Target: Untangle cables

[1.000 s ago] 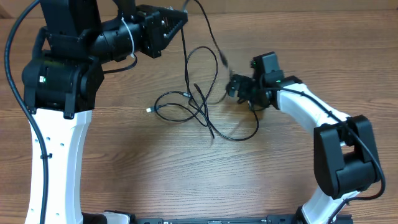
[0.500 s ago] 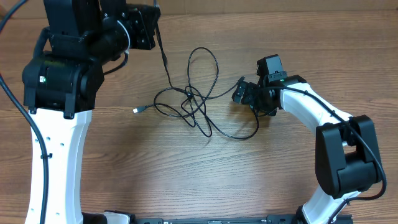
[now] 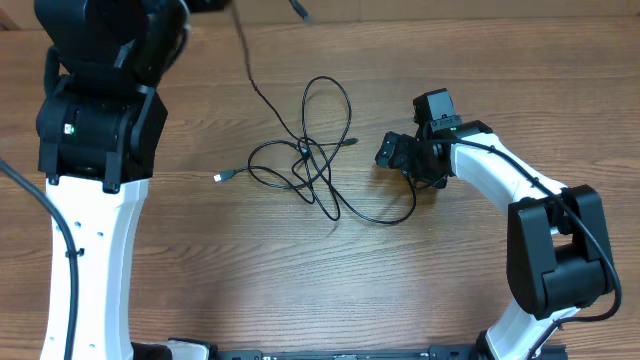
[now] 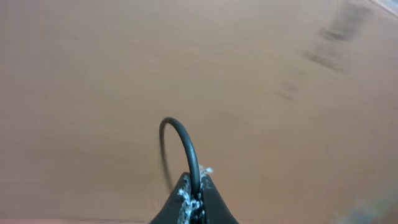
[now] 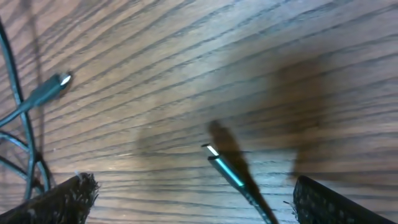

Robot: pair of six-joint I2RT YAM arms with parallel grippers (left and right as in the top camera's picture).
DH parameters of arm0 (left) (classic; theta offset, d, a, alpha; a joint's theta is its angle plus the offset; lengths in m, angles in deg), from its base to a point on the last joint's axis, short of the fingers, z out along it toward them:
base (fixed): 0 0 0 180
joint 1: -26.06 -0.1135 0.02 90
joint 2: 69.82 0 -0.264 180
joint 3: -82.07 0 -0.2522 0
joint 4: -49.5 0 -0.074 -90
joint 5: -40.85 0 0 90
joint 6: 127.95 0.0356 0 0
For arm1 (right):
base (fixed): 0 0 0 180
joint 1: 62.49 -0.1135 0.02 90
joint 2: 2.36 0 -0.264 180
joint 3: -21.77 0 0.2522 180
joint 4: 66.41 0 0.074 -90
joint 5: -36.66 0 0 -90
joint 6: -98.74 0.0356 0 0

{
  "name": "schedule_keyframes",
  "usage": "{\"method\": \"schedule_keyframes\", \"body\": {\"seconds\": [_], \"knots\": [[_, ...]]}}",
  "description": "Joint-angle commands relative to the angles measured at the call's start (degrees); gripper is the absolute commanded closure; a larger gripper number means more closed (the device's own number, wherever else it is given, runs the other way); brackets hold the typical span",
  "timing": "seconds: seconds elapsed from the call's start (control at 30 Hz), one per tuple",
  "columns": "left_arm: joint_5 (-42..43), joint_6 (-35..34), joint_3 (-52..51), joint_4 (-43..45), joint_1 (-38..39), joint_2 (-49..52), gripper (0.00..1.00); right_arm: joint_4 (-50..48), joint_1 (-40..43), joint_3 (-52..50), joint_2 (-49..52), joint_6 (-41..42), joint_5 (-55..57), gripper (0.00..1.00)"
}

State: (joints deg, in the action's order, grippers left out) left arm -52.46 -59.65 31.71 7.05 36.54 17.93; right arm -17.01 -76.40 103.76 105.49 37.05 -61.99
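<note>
Overhead, the left gripper (image 4: 194, 202) is cut off past the top edge. Its blurred wrist view shows fingers clamped on one of the cables (image 3: 304, 152). The right gripper (image 3: 390, 152) gapes empty, just right of the mid-frame tangle.

On 1 wooden table (image 3: 250, 290) stand 2 robot arms, the left arm (image 3: 95, 240) and the right arm (image 3: 490, 175). There is 1 tangle of cables (image 3: 310, 170); how many separate cords make it I cannot tell, as they cross too often. From overhead, 2 plug ends lie on the wood: 1 silver-tipped plug (image 3: 218, 177) and 1 darker plug (image 3: 351, 143). The right wrist view gives 2 silver tips, the near tip (image 5: 211, 150) and the far tip (image 5: 61, 80), and 2 dark fingertips (image 5: 68, 194). The left wrist view gives 1 black cord (image 4: 188, 146).
</note>
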Motion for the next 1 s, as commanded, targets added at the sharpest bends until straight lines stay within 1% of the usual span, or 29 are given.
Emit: {"method": "schedule_keyframes", "body": {"seconds": [0.0,0.07,0.1,0.17,0.2,0.27,0.33,0.47,0.5,0.63,0.87,0.97], "knots": [[-35.12,-0.81,0.96,0.24,-0.22,-1.16,0.96,-0.17,-0.22,0.28,-1.01,0.20,1.77,0.00],[-49.24,-0.83,0.96,0.46,-0.52,-0.94,0.96,-0.17,-0.22,0.28,-1.01,0.17,1.77,0.00],[-54.42,-0.83,0.96,0.66,-1.03,-0.85,0.96,-0.17,-0.22,0.28,-1.01,0.17,1.77,0.00],[-60.37,-0.81,0.96,0.66,-2.45,-0.74,0.96,-0.46,-0.22,0.28,-1.01,0.20,1.77,0.00],[-61.75,-0.79,0.96,0.26,-3.72,-0.74,0.96,-0.72,-0.20,0.28,-1.01,0.17,1.77,0.00],[-61.46,-0.83,0.92,-1.51,-6.38,-0.63,0.96,-1.18,-0.20,0.28,-1.01,0.17,1.77,0.00],[-60.59,-1.68,0.90,-4.48,-9.25,-0.26,0.96,-1.49,-0.22,0.28,-1.01,0.17,1.77,0.00],[-55.30,-4.33,0.90,-12.15,-13.53,1.49,0.96,-1.49,-0.20,0.28,-1.01,0.20,1.77,0.00],[-52.63,-6.43,0.87,-16.37,-14.78,2.58,0.96,-1.46,-0.20,0.28,-1.01,0.17,1.77,0.00],[-45.66,-10.58,0.87,-24.48,-16.35,5.29,0.96,-1.46,-0.20,0.28,-1.01,0.17,1.77,0.00],[-28.52,-10.67,0.87,-32.41,-17.81,11.91,0.96,-1.49,-0.20,0.28,-1.01,0.17,1.77,0.00],[-23.34,-10.69,0.87,-35.60,-18.08,15.58,0.96,-1.49,-0.20,0.28,-1.01,0.17,1.79,0.00]]}}
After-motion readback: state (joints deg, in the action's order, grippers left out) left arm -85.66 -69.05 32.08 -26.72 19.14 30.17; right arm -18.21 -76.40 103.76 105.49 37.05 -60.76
